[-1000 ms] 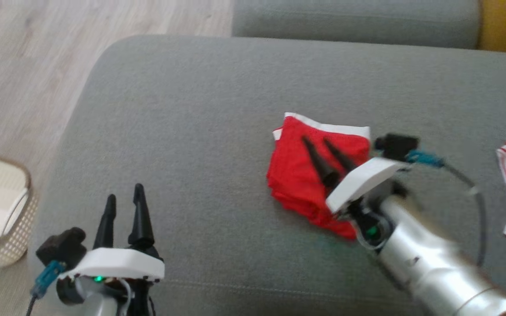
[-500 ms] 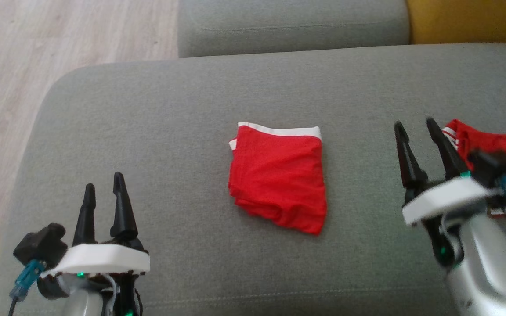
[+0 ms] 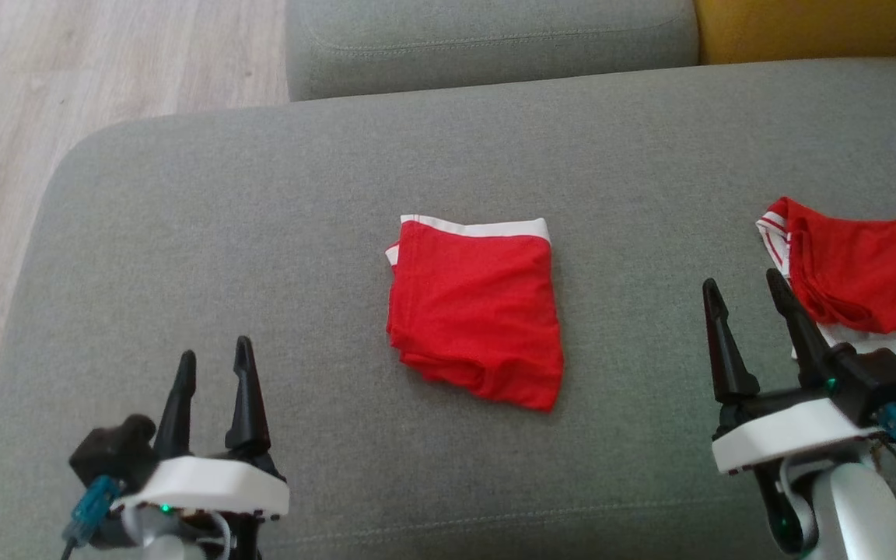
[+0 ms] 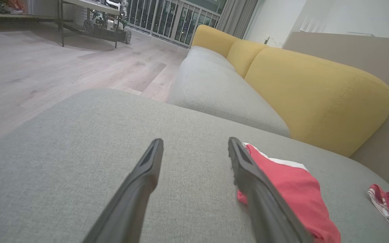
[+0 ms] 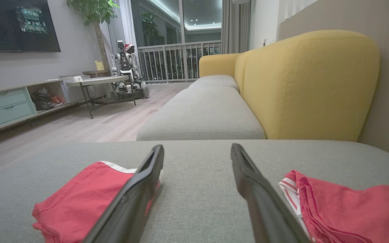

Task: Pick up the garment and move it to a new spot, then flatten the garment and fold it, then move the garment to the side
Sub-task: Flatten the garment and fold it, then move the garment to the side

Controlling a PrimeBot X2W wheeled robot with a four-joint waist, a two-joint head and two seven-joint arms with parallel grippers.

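Observation:
The garment (image 3: 475, 311) is red with a white waistband and lies folded in the middle of the grey sofa cushion (image 3: 261, 233). My left gripper (image 3: 215, 348) is open at the lower left, well apart from it. In the left wrist view its empty fingers (image 4: 195, 141) point over the cushion, the garment (image 4: 289, 189) just right of them. My right gripper (image 3: 740, 278) is open at the lower right, clear of the garment. In the right wrist view its fingers (image 5: 197, 146) hold nothing, and the garment (image 5: 76, 199) lies to their left.
A second red garment with white trim (image 3: 868, 272) (image 5: 349, 206) lies at the cushion's right, close to my right fingers. Another grey cushion (image 3: 487, 39) and a yellow backrest (image 5: 309, 84) are beyond. Wooden floor (image 3: 67, 70) lies past the left edge.
My right gripper has drawn back off the folded garment to the lower right, leaving it lying flat. The head view has shifted. The left gripper stays open in place.

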